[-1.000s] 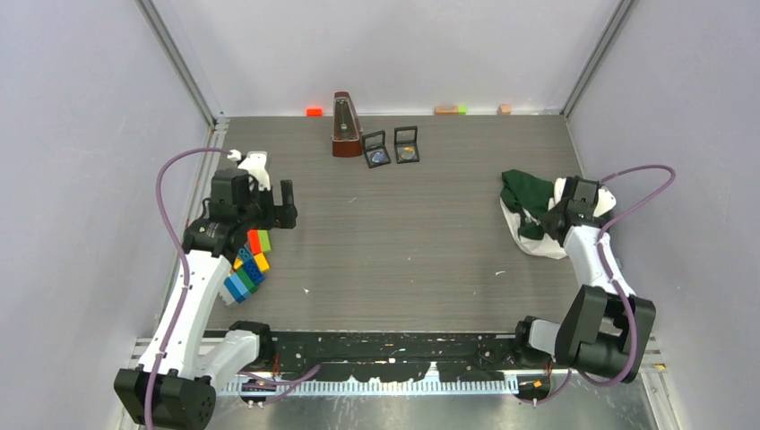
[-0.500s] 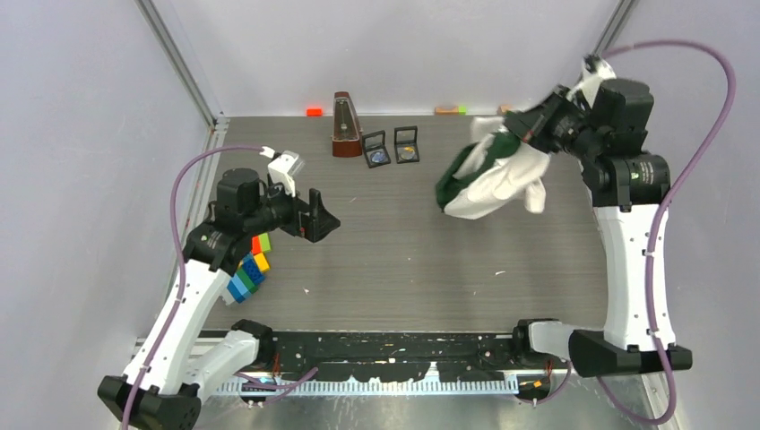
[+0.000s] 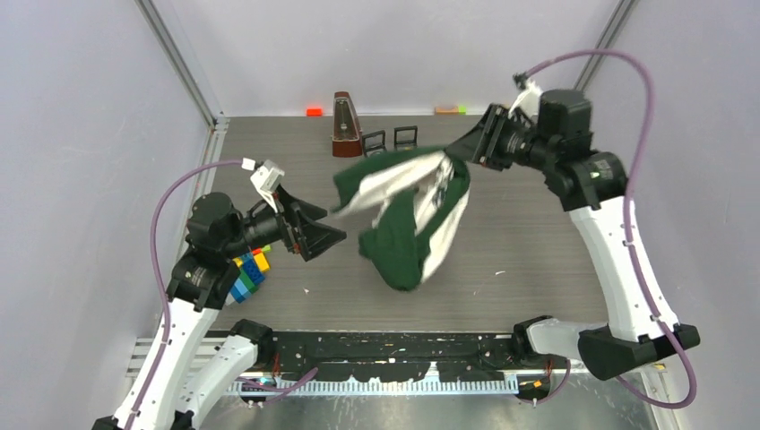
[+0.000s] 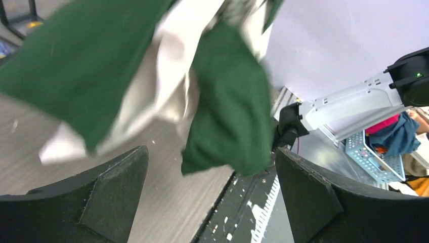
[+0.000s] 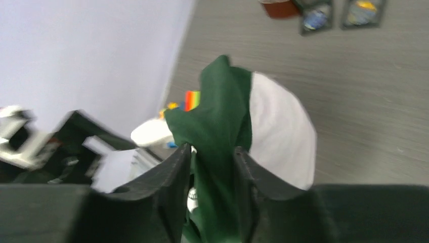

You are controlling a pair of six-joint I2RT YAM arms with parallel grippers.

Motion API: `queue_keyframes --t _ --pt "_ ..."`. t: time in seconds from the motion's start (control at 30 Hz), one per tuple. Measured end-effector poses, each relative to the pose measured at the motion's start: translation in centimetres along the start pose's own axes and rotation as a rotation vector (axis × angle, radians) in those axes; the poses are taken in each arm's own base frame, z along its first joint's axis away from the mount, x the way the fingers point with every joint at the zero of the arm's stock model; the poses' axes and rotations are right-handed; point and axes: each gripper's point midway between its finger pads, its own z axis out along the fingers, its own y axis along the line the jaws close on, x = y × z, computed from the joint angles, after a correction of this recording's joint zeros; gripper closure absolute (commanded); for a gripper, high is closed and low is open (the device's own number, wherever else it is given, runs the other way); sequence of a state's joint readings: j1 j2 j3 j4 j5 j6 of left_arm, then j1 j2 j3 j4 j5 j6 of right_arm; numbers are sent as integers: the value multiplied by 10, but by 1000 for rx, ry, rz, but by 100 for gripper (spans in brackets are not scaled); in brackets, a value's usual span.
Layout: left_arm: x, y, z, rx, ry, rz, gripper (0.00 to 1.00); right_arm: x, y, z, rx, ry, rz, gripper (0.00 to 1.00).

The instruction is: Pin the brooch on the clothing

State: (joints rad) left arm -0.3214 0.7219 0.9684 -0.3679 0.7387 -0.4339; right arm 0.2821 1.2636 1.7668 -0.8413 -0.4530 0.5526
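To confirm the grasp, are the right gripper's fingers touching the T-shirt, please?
Touching. The right wrist view shows the T-shirt wedged between the fingers of the right gripper.

Robotics lab, a boxed-in test cell. Pale blank panels (image 3: 394,54) on aluminium posts (image 3: 179,63) are closing in the grey table (image 3: 520,242) on three sides. The left arm (image 3: 193,313) and right arm (image 3: 618,260) are sitting bolted to a black rail (image 3: 394,345) at the table's near edge, trailing purple cables (image 3: 638,98). Odd test props are lying on the table: a metronome (image 3: 346,125) at its far edge, coloured blocks (image 3: 246,278) at its left edge. Blue wire basket (image 4: 374,157) showing beyond the table.
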Motion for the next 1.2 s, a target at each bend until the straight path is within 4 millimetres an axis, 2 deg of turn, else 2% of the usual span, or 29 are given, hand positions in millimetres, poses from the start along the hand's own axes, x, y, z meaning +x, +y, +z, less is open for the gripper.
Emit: queue_keyframes --t 0.07,0.2,0.3,0.4,0.47,0.57,0.67,0.83,0.93,1.03,1.2 --pt "13 2 -1 1 8 -37 2 26 -35 16 88 42 55 40" --pt "48 20 1 -44 52 -115 7 102 -129 42 341 172 150 39" --pt "81 43 10 -129 113 -176 8 165 -181 42 497 303 195 39" --pt "119 54 25 -190 221 -233 9 217 -208 33 594 418 202 38" --pt "144 53 38 -213 301 -247 9 234 -214 29 617 454 191 38" --pt "179 42 61 -221 406 -245 10 246 -217 28 617 459 176 38" --pt "204 34 83 -228 458 -256 16 246 -222 30 620 431 165 39" --pt "242 45 109 -334 499 -310 22 239 -240 34 682 356 124 41" --pt "251 54 119 -407 485 -319 24 233 -248 39 703 326 100 41" --pt "248 61 130 -462 442 -314 25 232 -256 47 715 325 77 43" --pt "245 72 145 -515 389 -321 25 241 -270 58 730 369 45 51"
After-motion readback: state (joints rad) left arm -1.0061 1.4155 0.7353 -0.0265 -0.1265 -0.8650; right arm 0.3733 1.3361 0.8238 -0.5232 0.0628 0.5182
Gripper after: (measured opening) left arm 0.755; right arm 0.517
